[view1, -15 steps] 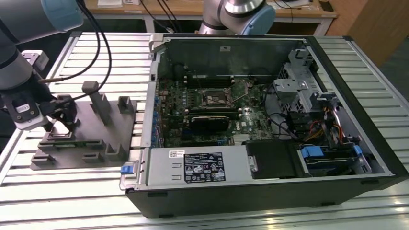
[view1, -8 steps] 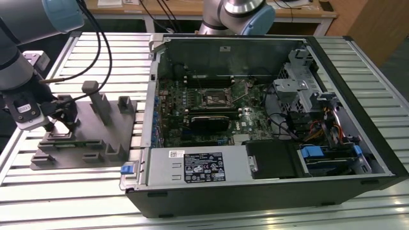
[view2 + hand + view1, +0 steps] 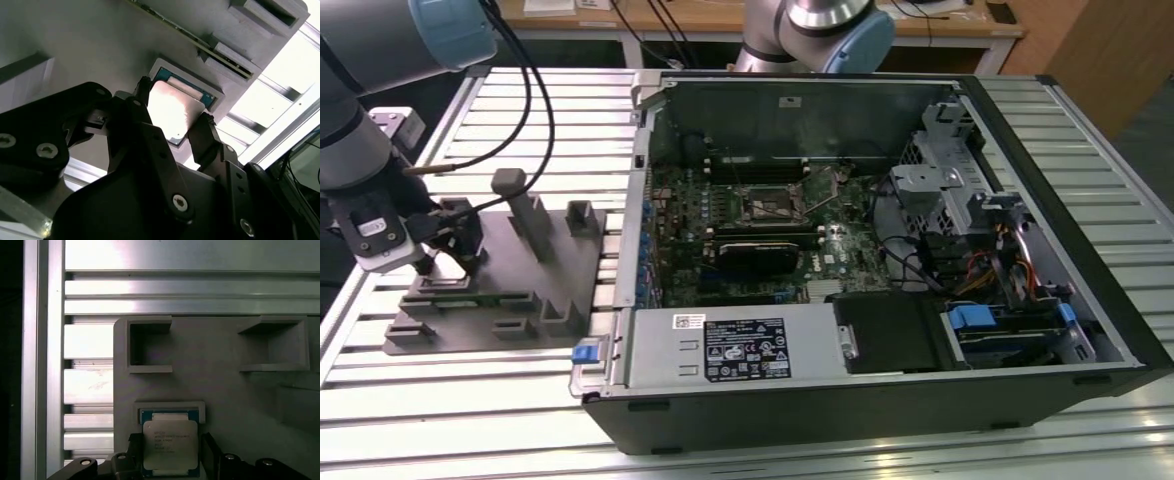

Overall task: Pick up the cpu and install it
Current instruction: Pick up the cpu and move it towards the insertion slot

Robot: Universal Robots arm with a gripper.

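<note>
The hand (image 3: 172,122) is straddling the cpu (image 3: 170,445) with fingers (image 3: 207,137) spread at its edges, the chip lying in the grey fixture's (image 3: 480,300) pocket.

Metal sheen against matt plastic
The cpu (image 3: 170,445) top is smooth silvery metal; the fixture (image 3: 220,390) is matt grey plastic; the table (image 3: 90,385) is brushed aluminium.

Arm (image 3: 354,150) lowered, gripper (image 3: 172,117) jaws spread apart

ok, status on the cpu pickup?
Gripper at the grey plastic fixture, jaws open, straddling the silvery square cpu. Cpu seated in its recess, not lifted. Nothing in the way.
</note>
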